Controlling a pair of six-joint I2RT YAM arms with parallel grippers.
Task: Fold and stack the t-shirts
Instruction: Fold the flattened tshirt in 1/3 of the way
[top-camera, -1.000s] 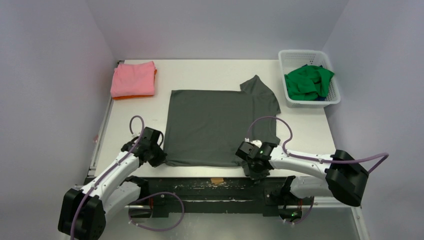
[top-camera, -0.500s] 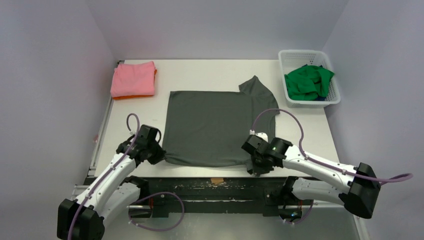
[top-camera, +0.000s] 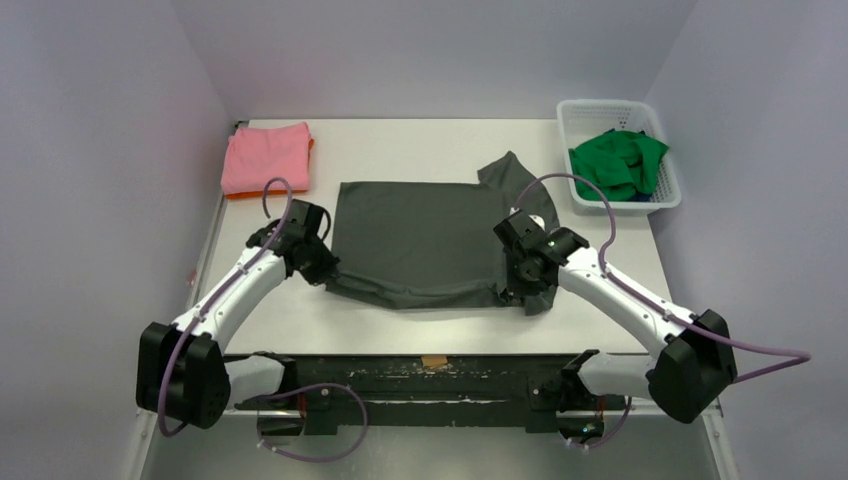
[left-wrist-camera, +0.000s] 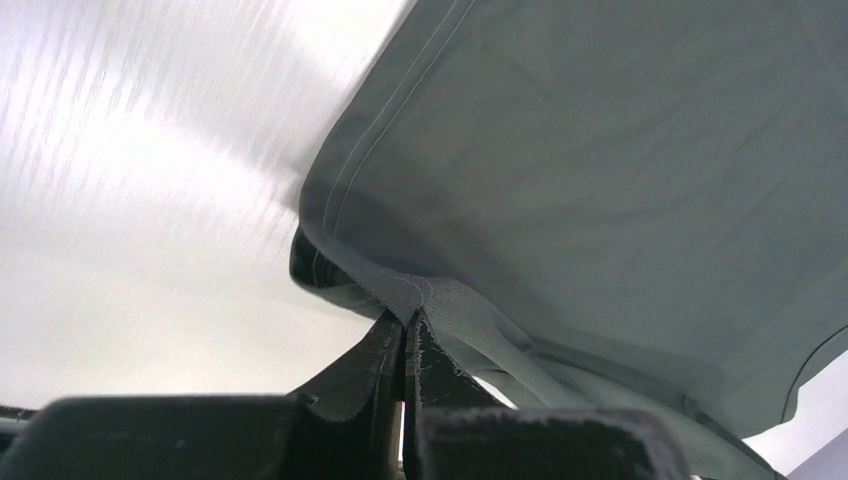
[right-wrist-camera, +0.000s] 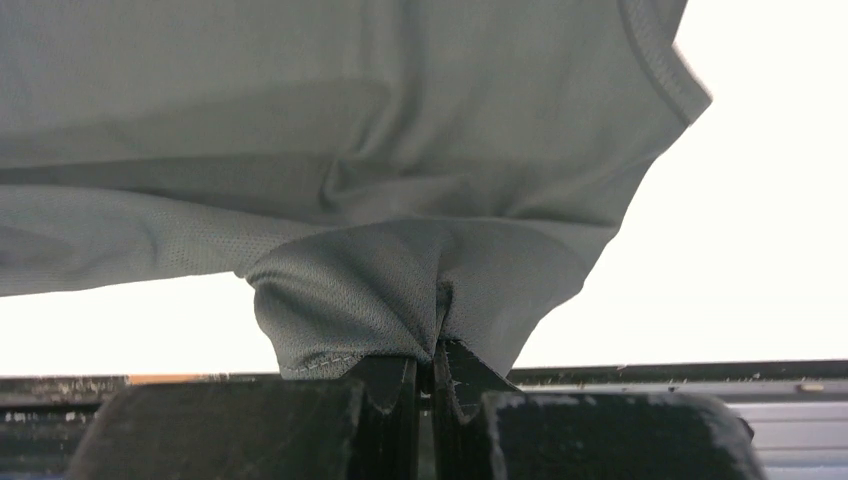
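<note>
Dark grey t-shirt (top-camera: 420, 225): lay mid-table (top-camera: 410, 140), far part flat, near hem raised and sagging between the two grippers; one sleeve stuck out at the far right.
Left gripper (top-camera: 325, 272): jaws pressed together with no gap, pinching the near-left hem corner.
Right gripper (top-camera: 517, 290): jaws likewise clamped, on the near-right corner, with cloth bunched over the tips.
Cloth: thin and matte, draping in soft creases.
Left wrist view: black wedge-shaped fingers (left-wrist-camera: 360, 375); a double-stitched seam ran along the hem; the table beyond was streaked with blur.
Right wrist view: fine mesh knit and a curved sleeve edge, neither visible from above.
Top view only: pink t-shirt (top-camera: 266, 157) folded square at the far left on an orange t-shirt (top-camera: 262, 194), which showed only as an edge; bright green t-shirt (top-camera: 615, 163) crumpled in a white lattice basket (top-camera: 590, 108) at the far right.
</note>
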